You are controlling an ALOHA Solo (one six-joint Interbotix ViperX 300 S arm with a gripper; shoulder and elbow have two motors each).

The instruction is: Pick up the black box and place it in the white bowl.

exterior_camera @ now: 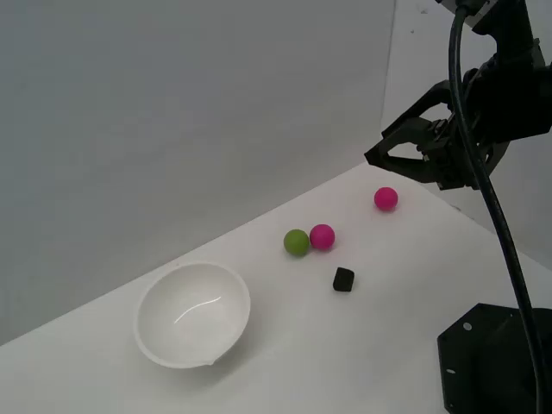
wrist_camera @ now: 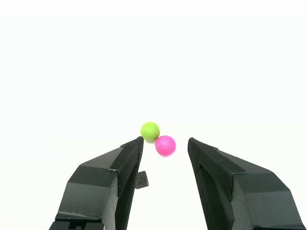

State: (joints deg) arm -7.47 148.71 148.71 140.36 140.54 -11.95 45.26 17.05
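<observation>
- Tool (exterior_camera: pixel 377 158) hangs wide open and empty, well above the black box (exterior_camera: pixel 343 279).
- Descending off-line may nudge the green ball (exterior_camera: pixel 297 242) near the box.

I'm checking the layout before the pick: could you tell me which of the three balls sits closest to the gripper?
The lone pink ball is closest, lying apart just below the open gripper. The other pink ball touches the green ball farther away.

green ball (exterior_camera: pixel 296 242), two pink balls (exterior_camera: pixel 322 235) (exterior_camera: pixel 385 198), white table (exterior_camera: pixel 362 345)
</observation>
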